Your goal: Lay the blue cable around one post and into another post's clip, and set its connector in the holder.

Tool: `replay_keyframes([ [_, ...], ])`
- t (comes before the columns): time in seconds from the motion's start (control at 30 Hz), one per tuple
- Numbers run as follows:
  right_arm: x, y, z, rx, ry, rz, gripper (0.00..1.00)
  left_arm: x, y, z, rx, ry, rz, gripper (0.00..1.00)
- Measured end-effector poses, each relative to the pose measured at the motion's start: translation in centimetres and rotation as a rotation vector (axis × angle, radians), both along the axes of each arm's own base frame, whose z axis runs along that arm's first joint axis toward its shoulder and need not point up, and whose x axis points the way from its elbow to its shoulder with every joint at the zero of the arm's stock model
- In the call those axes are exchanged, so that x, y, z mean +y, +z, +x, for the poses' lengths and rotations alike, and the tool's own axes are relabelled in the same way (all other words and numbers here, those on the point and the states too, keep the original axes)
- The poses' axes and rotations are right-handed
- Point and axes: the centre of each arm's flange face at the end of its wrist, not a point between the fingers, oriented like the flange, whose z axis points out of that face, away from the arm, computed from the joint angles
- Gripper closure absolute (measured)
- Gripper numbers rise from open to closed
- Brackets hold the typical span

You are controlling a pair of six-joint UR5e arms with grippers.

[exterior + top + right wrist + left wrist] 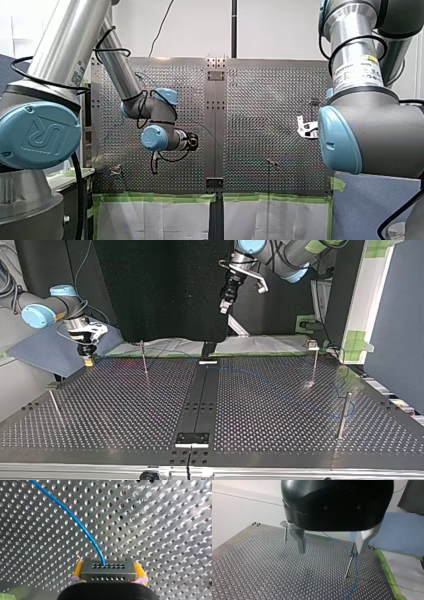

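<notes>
Right pincer (pixel 109 567) clenched on grey connector (pixel 107 575); blue cable (pixel 75 520) curves away ahead over counter (pixel 162 530). Left pincer (pixel 331 551) released, high; post (pixel 350 563) just ahead, cable crossing near its top. This pincer nearer for routing, I judge.

- Four slim posts rise from the perforated table (pixel 125 415) in the top view: near-left post (pixel 55 407), far-left post (pixel 144 359), far-right post (pixel 313 365), near-right post (pixel 344 415).
- The blue cable (pixel 356 578) trails across the board by the right-hand posts.
- The dark middle strip (pixel 200 400) leaves a broad lane between the pairs.
</notes>
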Motion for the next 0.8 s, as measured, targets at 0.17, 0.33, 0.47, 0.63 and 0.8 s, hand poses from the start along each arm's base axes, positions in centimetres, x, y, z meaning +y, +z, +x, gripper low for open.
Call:
replay_keyframes([
  [0.17, 0.4, 1.1, 1.0, 0.0, 0.012, -0.008, 1.0, 0.0, 0.0, 0.0, 0.0, 0.0, 0.0, 0.0],
  [0.33, 0.7, 3.1, 1.6, -0.002, 0.006, -0.026, 1.0, 0.0, 0.0, 0.0, 0.0, 0.0, -0.001, 0.0],
  [0.47, 1.0, 5.0, 2.0, -0.006, 0.007, -0.044, 1.0, 0.1, 0.0, 0.1, 0.0, 0.002, -0.002, 0.0],
  [0.63, 1.3, 7.1, 2.2, -0.016, -0.008, -0.064, 1.0, 0.1, 0.0, 0.2, 0.0, 0.004, -0.002, 0.0],
  [0.8, 1.6, 8.7, 2.0, -0.029, -0.037, -0.079, 1.0, 0.2, 0.0, 0.2, 0.0, 0.006, -0.002, 0.0],
])
